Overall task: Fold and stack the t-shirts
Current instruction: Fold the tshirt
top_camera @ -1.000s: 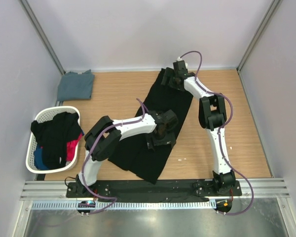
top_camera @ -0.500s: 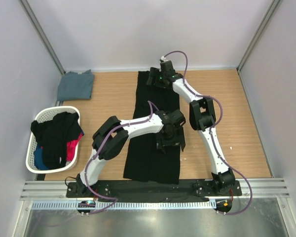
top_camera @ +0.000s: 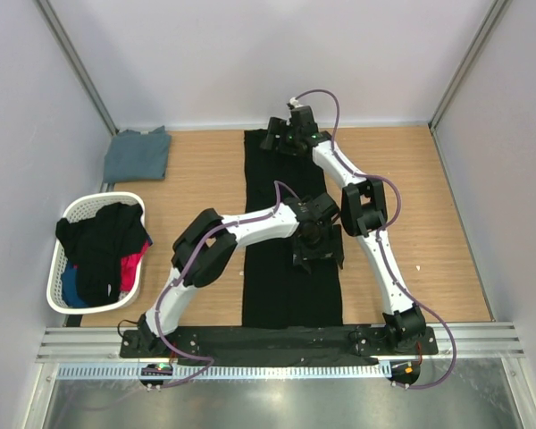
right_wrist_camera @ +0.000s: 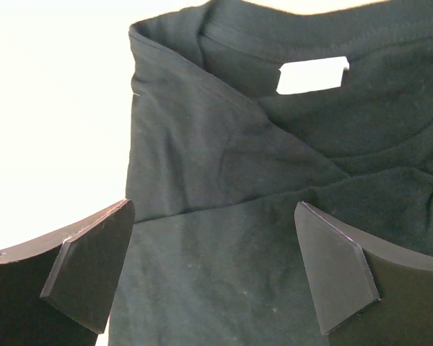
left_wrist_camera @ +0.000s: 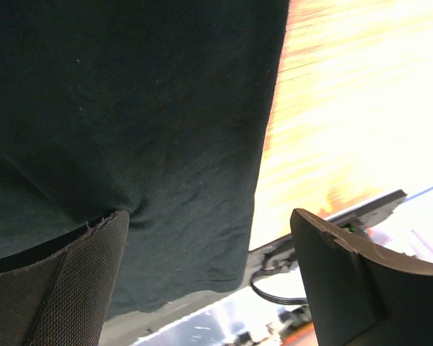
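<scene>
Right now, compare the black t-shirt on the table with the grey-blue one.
The black t-shirt is a long narrow strip down the middle of the table; the grey-blue t-shirt is a small fold in the far left corner. The black one covers far more area than the grey-blue one. Both lie flat on the wood.
</scene>
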{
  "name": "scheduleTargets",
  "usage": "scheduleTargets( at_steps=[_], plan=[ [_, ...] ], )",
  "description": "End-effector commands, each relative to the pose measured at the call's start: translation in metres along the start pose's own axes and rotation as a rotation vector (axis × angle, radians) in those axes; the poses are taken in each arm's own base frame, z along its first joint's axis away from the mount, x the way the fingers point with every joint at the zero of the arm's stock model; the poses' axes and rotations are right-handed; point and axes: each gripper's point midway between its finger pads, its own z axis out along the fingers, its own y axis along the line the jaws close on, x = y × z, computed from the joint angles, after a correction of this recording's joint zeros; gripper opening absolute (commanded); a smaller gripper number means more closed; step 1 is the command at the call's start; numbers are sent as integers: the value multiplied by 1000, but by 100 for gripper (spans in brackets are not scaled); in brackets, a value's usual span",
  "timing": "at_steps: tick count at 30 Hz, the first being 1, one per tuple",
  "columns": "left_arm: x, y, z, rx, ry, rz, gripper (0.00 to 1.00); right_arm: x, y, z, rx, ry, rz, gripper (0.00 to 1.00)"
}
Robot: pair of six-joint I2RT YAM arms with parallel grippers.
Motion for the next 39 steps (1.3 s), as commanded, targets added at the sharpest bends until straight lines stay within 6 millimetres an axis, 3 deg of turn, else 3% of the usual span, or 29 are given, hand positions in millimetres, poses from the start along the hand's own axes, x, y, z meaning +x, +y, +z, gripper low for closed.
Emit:
scheduleTargets(
  at_steps=[1, 2, 3, 6, 7, 8, 9, 10, 11, 13, 14, 15, 16, 17, 18, 19, 20, 22, 23, 25, 26, 27, 28, 29, 30, 32, 35, 39],
  plan=[
    [-25, 13, -10, -41, -124, 120, 95, -95, 58, -63, -130, -190, -18, 100],
    [-28, 11, -22, -40, -146, 148, 95, -115, 64, -79, -138, -237, -20, 100],
    [-29, 15, -34, -60, -155, 182, 95, -150, 78, -117, -165, -313, -14, 100],
    [-36, 16, -79, -54, -230, 228, 96, -195, 88, -173, -187, -418, -6, 100],
    [-38, 18, -93, -46, -248, 242, 96, -213, 102, -208, -206, -468, -9, 100],
    [-39, 15, -116, -19, -280, 246, 96, -215, 100, -222, -193, -463, 2, 100],
    [-43, 29, -126, -31, -285, 221, 96, -219, 95, -236, -179, -466, 9, 100],
    [-44, 34, -136, -21, -296, 212, 96, -229, 106, -271, -185, -501, -5, 100],
    [-40, 31, -159, 33, -315, 213, 96, -212, 93, -269, -145, -441, 12, 100],
    [-43, 51, -171, 44, -326, 162, 96, -199, 80, -286, -85, -408, 18, 100],
    [-43, 56, -180, 56, -338, 144, 97, -171, 66, -294, -20, -337, 33, 100],
    [-46, 66, -198, 69, -373, 104, 97, -156, 56, -300, 25, -309, 47, 100],
    [-38, 86, -193, 41, -349, 60, 97, -138, 48, -304, 47, -269, 61, 100],
    [-35, 96, -194, 37, -342, 6, 97, -95, 34, -310, 88, -180, 93, 100],
    [-35, 106, -203, 61, -367, -31, 97, -70, 26, -313, 106, -133, 116, 100],
    [-22, 125, -189, 43, -322, -67, 96, -44, 23, -313, 94, -78, 136, 100],
    [-16, 134, -184, 40, -310, -117, 96, 1, 7, -323, 134, -5, 181, 100],
    [-3, 142, -184, 73, -291, -162, 94, 48, -5, -334, 163, 76, 227, 100],
    [13, 156, -172, 58, -250, -192, 94, 94, -21, -338, 209, 176, 259, 98],
    [26, 157, -173, 114, -252, -232, 93, 120, -22, -364, 224, 198, 287, 95],
    [31, 161, -172, 120, -252, -250, 92, 154, -30, -371, 251, 276, 322, 93],
    [40, 171, -162, 114, -235, -279, 92, 161, -26, -385, 240, 258, 331, 91],
    [44, 170, -166, 140, -250, -281, 91, 174, -29, -391, 251, 278, 350, 85],
    [50, 172, -164, 150, -238, -286, 90, 205, -35, -399, 271, 345, 381, 83],
    [58, 177, -156, 144, -217, -300, 89, 214, -33, -406, 256, 345, 394, 81],
    [70, 179, -151, 138, -202, -288, 86, 252, -42, -417, 295, 433, 436, 73],
    [90, 183, -135, 97, -154, -274, 83, 289, -45, -430, 306, 510, 483, 64],
    [110, 188, -119, 46, -117, -257, 78, 316, -46, -445, 307, 565, 508, 61]
  ],
)
